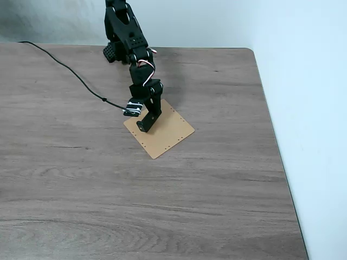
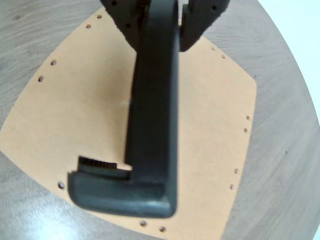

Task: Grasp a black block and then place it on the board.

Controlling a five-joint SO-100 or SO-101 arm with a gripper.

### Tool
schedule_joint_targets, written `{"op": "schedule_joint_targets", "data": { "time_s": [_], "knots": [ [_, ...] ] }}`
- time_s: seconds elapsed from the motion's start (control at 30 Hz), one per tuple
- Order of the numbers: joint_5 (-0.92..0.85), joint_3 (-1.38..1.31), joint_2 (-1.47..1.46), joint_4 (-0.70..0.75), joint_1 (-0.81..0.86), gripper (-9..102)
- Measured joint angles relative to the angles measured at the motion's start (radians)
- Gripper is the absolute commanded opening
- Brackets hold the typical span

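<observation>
Black block [image 2: 150, 125] is already picked up, pinched in the gripper [image 2: 165, 20] and hanging right over the tan board [image 2: 75, 115]. Can't tell if its lower end is touching yet. What's left, I'd say: let go and back off.

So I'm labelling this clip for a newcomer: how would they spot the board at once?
Start from the wood-grain table and follow the black arm down to its hand. Under that hand lies the board, a thin flat tan square set cornerwise. Its light-orange colour and the tiny holes along its edges set it apart from the grey-brown tabletop.
</observation>
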Motion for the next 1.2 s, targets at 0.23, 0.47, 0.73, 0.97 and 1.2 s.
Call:
{"op": "schedule_joint_targets", "data": {
  "time_s": [0.23, 0.47, 0.73, 0.97, 1.2],
  "knots": [
    [-0.020, 0.034, -0.014, -0.021, -0.008, 8],
    [-0.023, 0.054, -0.014, -0.069, -0.020, 20],
    [-0.052, 0.054, -0.014, -0.069, 0.003, 21],
    [-0.103, 0.054, 0.029, -0.087, 0.049, 20],
    [-0.164, 0.054, 0.172, -0.044, 0.132, 0]
  ]
}}
